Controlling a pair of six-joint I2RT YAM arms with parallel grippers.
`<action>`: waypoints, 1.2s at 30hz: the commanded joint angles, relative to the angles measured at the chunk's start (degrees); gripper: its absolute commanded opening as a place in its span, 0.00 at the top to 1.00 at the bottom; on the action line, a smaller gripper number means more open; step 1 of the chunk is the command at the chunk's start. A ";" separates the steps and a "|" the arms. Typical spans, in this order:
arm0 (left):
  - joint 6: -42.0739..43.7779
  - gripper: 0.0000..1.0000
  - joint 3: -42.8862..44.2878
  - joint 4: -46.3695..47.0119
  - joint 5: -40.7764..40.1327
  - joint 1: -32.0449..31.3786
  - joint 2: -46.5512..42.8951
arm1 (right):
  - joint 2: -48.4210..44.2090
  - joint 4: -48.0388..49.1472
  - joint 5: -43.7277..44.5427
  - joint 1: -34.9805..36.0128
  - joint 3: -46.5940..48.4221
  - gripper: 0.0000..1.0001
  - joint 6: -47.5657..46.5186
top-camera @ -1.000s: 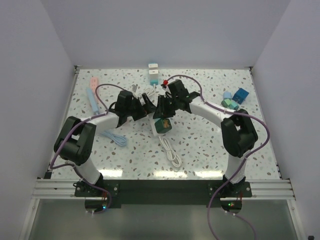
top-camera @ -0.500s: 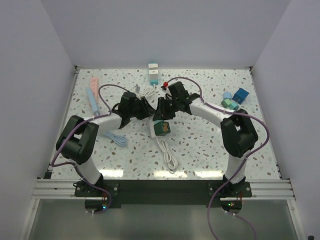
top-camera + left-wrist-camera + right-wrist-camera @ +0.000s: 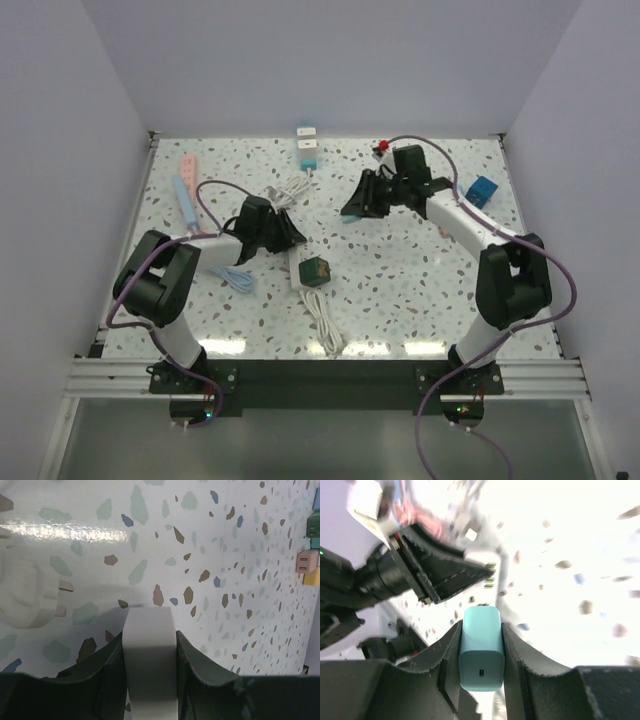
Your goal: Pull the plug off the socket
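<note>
**Plug is off, away from the socket**

The right hand [image 3: 356, 206] squeezes the smooth teal plug [image 3: 480, 650], a boxy block with round corners, well apart from the socket strip [image 3: 149, 655]. The left hand [image 3: 290, 237] pinches that long white strip on the speckled table [image 3: 420, 290]. A dark green cube [image 3: 315, 270] sits on the strip. A white cord [image 3: 325, 322] snakes nearby.

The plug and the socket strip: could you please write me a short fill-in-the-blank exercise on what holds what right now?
The right hand is shut on the teal ____.
The left hand is shut on the ____ socket strip.
The cube sitting on the strip is ____.
Missing words: plug; white; green.
</note>
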 commanded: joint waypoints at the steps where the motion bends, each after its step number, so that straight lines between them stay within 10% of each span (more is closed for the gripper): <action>1: 7.32 1.00 -0.73 -3.94 -4.08 0.74 1.85 | -4.61 -2.85 -3.11 -3.99 2.13 1.00 -4.51; 12: 5.39 1.00 1.11 -4.55 0.41 0.65 -5.70 | 1.01 -2.28 24.21 -19.17 -0.23 1.00 4.87; 24: 6.00 1.00 1.73 -8.77 0.67 0.65 -11.51 | 14.99 3.45 23.35 -30.44 5.12 1.00 10.86; 26: 6.09 1.00 1.64 -8.95 0.58 0.65 -11.33 | 16.05 3.09 22.74 -31.32 5.39 0.93 11.04; 31: 6.36 1.00 1.90 -9.48 0.14 0.65 -11.16 | 12.37 0.82 24.05 -32.38 4.51 0.38 10.07; 36: 6.36 1.00 2.87 -9.65 0.15 0.74 -10.63 | 6.74 -6.12 21.95 -32.39 7.41 0.23 6.56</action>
